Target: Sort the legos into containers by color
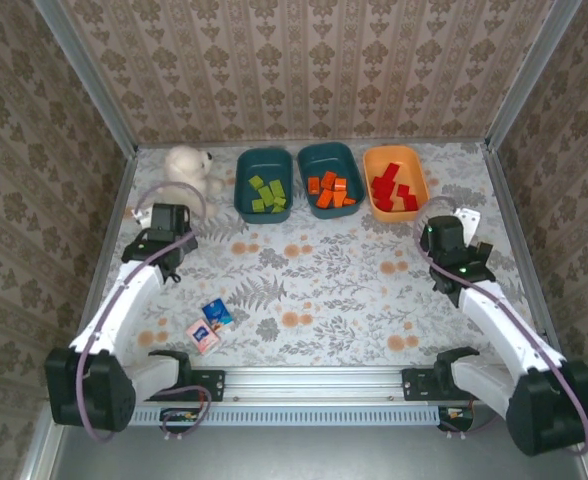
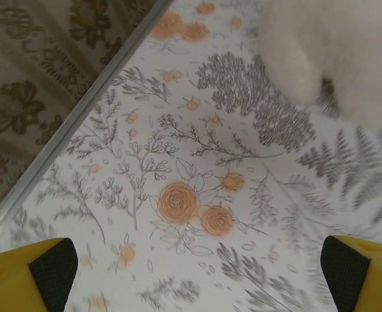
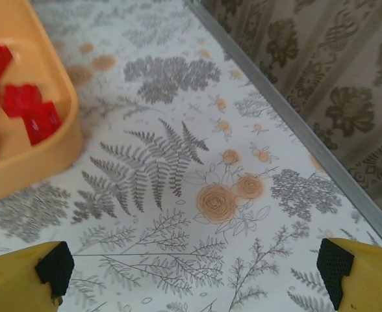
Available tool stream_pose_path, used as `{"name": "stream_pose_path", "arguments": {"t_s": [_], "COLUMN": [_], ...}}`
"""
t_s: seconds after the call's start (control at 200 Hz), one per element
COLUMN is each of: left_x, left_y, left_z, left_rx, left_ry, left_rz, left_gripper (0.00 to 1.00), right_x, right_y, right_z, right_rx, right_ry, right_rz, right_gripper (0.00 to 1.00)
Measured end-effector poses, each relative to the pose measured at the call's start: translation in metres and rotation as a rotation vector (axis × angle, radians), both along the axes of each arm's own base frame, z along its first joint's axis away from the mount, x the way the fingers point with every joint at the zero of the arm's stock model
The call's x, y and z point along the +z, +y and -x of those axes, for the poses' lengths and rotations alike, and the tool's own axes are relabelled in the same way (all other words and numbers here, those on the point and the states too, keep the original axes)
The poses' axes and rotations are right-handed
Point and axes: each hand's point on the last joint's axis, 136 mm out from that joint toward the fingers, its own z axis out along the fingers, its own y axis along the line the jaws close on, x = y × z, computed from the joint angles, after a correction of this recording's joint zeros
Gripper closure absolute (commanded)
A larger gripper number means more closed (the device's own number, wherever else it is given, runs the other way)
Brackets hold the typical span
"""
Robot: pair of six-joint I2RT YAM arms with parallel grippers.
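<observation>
Orange tub (image 3: 22, 166), right of centre: smooth, slightly glossy plastic; bear (image 1: 189, 168), upper left: fluffy plush; table (image 1: 324, 280): matt printed covering; rail (image 1: 314, 380): ribbed metal.

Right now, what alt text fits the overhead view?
Three tubs at the far edge of the table hold sorted bricks: green bricks in the left teal tub, orange bricks in the middle teal tub, red bricks in the orange tub. A plush bear sits beside them.

Damask-papered walls (image 1: 304, 60), floral tabletop (image 1: 324, 280), metal edge rails (image 1: 86, 75)
</observation>
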Motion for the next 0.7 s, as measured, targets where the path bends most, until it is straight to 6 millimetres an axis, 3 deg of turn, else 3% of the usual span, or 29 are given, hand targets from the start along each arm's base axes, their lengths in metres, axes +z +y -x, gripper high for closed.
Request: {"name": "stream_pose_path", "arguments": {"t_s": [0.105,0.195,0.285,0.48,0.625,0.7], "left_x": [-0.042,-0.059,-0.064,-0.078,-0.069,-0.066], "left_y": [0.006,0.007,0.005,0.008,0.002,-0.008], "left_z": [-0.009,-0.024,-0.050,-0.086,-0.098,-0.090], "left_rx": [-0.062,-0.109,-0.151,-0.228,-0.295,-0.340], "left_ry": [0.050,0.056,-0.002,-0.068,-0.163,-0.240], "left_rz": [-0.036,-0.038,-0.021,-0.019,-0.025,-0.051], "left_gripper": [0.00,0.00,0.00,0.00,0.00,0.00], "right_x": [-0.028,-0.046,-0.059,-0.062,-0.054,-0.057], "right_y": [0.004,0.008,0.013,0.014,0.022,0.028], "right_z": [-0.015,-0.029,-0.044,-0.078,-0.088,-0.080], "right_rx": [0.058,0.107,0.161,0.216,0.270,0.308], "right_ry": [0.025,0.033,0.036,-0.045,-0.145,-0.201], "right_rz": [0.030,0.037,0.034,-0.007,-0.031,-0.036], "right_gripper": [0.00,0.00,0.00,0.00,0.00,0.00]}}
